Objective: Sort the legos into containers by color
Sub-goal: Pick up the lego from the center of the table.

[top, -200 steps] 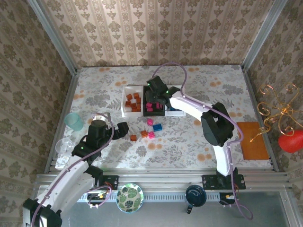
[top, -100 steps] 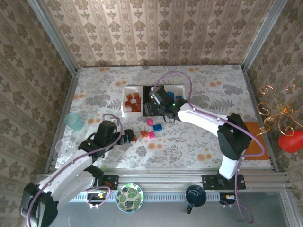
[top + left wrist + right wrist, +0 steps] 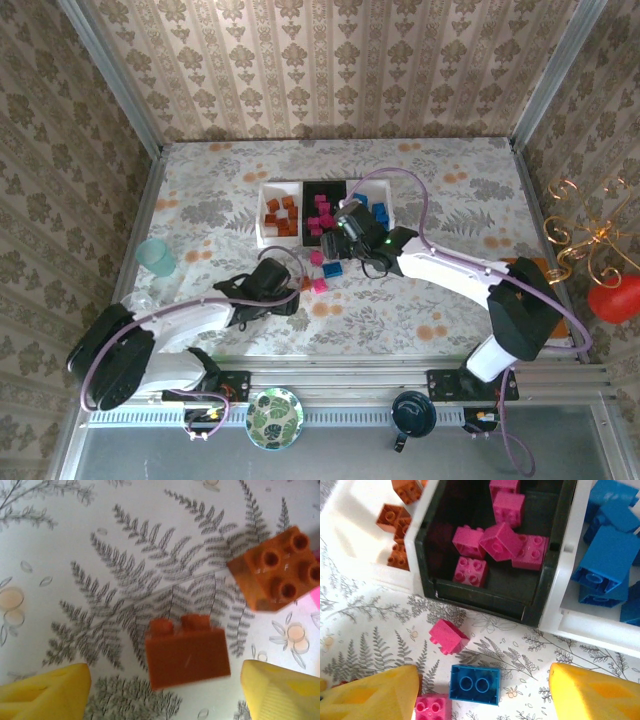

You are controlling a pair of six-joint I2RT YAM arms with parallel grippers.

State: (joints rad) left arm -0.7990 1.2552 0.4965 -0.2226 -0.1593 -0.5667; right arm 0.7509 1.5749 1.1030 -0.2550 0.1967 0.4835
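Jaws on both arms stand open and hold nothing. The left jaws hang over the loose bricks and the right jaws just in front of the trays. The table (image 3: 450, 290) carries the containers (image 3: 262, 238) joined in a row. The left white tray (image 3: 350, 530) holds orange-brown legos, the black middle tray (image 3: 485, 607) pink ones, and the right white tray (image 3: 570, 622) blue ones. A few legos lie loose before them. An orange-brown brick (image 3: 187, 652) lies on its side between the left jaws' yellow fingertips (image 3: 42, 695), with a second one (image 3: 277, 570) just beyond, studs up. A blue brick (image 3: 475, 684) sits below the right jaws, with a pink brick (image 3: 448, 636) beside it. Sorting looks nearly done, and each arm seems lined up for a pick. Next, the left jaws would need to drop and close squarely on the tipped brick, clear of its neighbour, then carry it to the left tray.
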